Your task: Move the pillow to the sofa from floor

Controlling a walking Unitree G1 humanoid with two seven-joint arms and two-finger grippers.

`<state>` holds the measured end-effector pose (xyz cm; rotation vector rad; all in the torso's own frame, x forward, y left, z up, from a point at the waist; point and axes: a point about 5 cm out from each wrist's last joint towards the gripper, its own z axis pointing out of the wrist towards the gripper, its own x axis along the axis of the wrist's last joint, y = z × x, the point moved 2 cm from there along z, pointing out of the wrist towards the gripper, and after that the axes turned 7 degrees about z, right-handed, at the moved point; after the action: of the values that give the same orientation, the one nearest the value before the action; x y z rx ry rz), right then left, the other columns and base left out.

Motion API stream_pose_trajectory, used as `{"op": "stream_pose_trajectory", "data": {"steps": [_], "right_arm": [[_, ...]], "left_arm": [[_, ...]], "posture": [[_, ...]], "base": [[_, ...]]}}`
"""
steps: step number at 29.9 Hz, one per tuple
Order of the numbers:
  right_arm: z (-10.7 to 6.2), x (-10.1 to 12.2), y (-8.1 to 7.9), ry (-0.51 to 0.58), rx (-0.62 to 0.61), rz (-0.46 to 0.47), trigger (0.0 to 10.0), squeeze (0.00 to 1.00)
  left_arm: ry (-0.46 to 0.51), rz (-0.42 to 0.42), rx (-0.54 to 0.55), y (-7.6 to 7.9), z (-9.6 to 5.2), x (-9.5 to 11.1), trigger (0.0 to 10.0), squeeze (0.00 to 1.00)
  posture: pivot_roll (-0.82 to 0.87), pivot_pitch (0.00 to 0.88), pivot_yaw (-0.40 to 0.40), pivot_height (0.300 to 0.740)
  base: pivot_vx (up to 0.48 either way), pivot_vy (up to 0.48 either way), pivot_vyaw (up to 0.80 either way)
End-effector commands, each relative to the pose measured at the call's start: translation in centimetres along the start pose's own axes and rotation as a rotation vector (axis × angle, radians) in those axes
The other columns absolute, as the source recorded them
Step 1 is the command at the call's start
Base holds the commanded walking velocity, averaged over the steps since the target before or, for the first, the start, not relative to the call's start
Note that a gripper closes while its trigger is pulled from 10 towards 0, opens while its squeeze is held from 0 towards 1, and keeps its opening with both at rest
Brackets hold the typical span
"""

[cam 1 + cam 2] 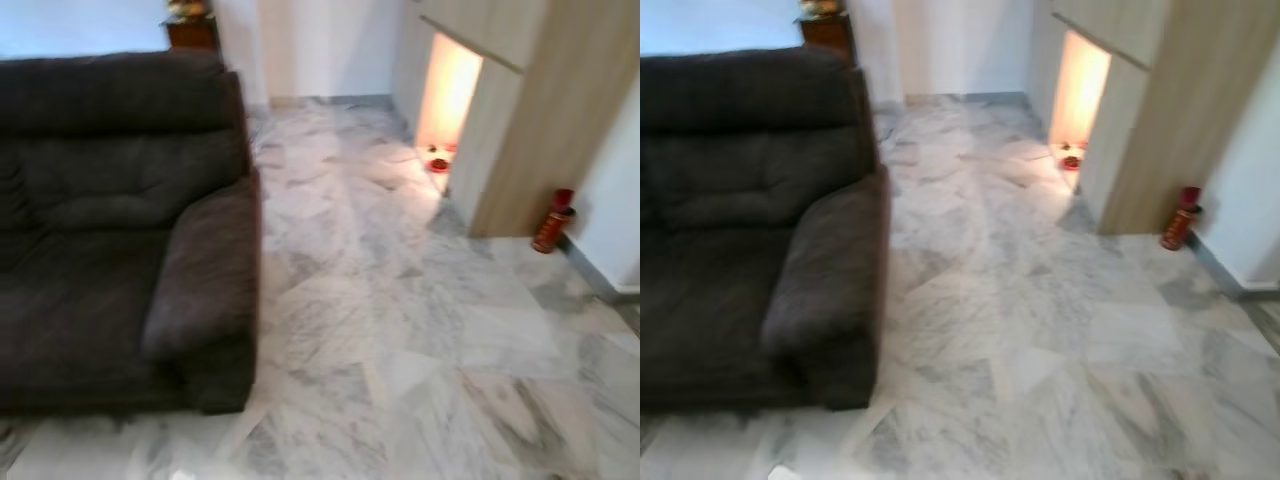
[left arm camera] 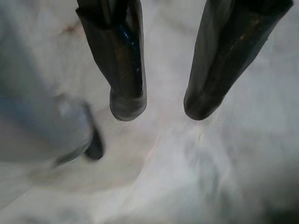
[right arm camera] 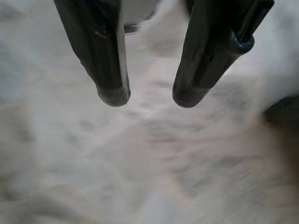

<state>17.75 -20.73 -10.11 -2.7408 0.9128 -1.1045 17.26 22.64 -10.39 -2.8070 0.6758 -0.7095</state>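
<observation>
Pillow is the thing to find, and I cannot make it out anywhere: the left pincer (image 2: 154,109) hangs with its two black fingers spread and nothing between them, pointing down at pale marble floor (image 2: 210,177), and the right pincer (image 3: 145,98) hangs the same way, fingers apart and empty over the same veined stone. A blurred grey shape sits beside the left pincer in its wrist view, too smeared to name. Outward from the arms, the head views show the dark brown sofa (image 1: 110,220) on the robot's left, its seat bare and its padded armrest (image 1: 205,270) nearest the open floor; beyond lie a wooden cabinet (image 1: 510,120) with a lit niche at its foot and a small red canister (image 1: 553,220) against the wall on the right. So where the pillow lies relative to either pincer cannot be told; it is probably outside the camera's field. The risk, as I judge it, is walking or reaching blind: the views are soft with motion blur, so the robot could step on the pillow, clip the armrest, or close on bare floor.
</observation>
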Motion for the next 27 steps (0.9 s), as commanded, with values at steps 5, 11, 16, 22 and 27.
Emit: {"op": "stream_pose_trajectory", "data": {"steps": [5,11,16,22,27], "right_arm": [[-0.17,-0.03,1.01,-0.001,-0.031,0.027,10.0,0.0],[-0.19,-0.17,1.05,-0.008,-0.033,0.035,10.0,0.0],[-0.17,-0.21,0.99,-0.013,-0.029,0.04,10.0,0.0],[-0.13,-0.03,0.98,-0.004,-0.031,0.054,10.0,0.0],[-0.11,-0.03,0.98,-0.012,-0.031,0.037,10.0,0.0]], "left_arm": [[-0.011,0.013,-0.008,0.42,0.05,-0.05,10.0,0.0],[-0.013,0.015,-0.007,0.42,0.06,-0.05,10.0,0.0],[-0.013,0.011,-0.005,0.47,0.08,0.03,10.0,0.0],[-0.011,0.01,-0.008,0.62,0.11,0.14,10.0,0.0],[-0.01,0.008,-0.008,0.65,0.12,0.16,10.0,0.0]], "posture": [[-0.03,0.038,0.039,0.74],[-0.03,0.042,0.039,0.74],[-0.02,0.047,0.039,0.74],[-0.02,0.048,0.039,0.74],[-0.02,0.049,0.04,0.74]], "base": [[0.0,0.48,0.0],[0.0,0.48,0.0],[0.0,0.48,0.0],[0.0,0.48,0.0],[0.0,0.48,0.0]]}}
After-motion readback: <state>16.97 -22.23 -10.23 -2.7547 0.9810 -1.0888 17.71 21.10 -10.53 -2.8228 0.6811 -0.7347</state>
